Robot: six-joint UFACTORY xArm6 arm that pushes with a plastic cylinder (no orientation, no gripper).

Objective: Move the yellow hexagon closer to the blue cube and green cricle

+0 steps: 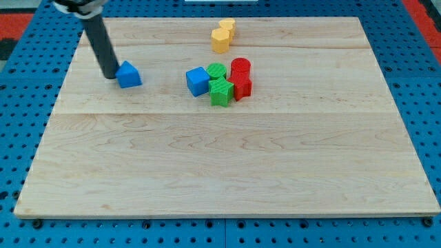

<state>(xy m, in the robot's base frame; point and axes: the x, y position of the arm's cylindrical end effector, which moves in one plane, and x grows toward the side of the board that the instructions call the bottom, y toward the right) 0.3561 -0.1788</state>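
The yellow hexagon (220,40) sits near the view's top centre, touching a second yellow block (227,27) just above it. The blue cube (198,80) lies below it, touching the green circle (216,70). A green star-like block (221,91) sits below the circle. My tip (110,74) is far to the view's left, right beside a blue triangular block (129,74), well away from the yellow hexagon.
A red cylinder (240,67) and a red star-like block (242,86) touch the right side of the green blocks. The wooden board (227,165) lies on a blue pegboard table (21,103).
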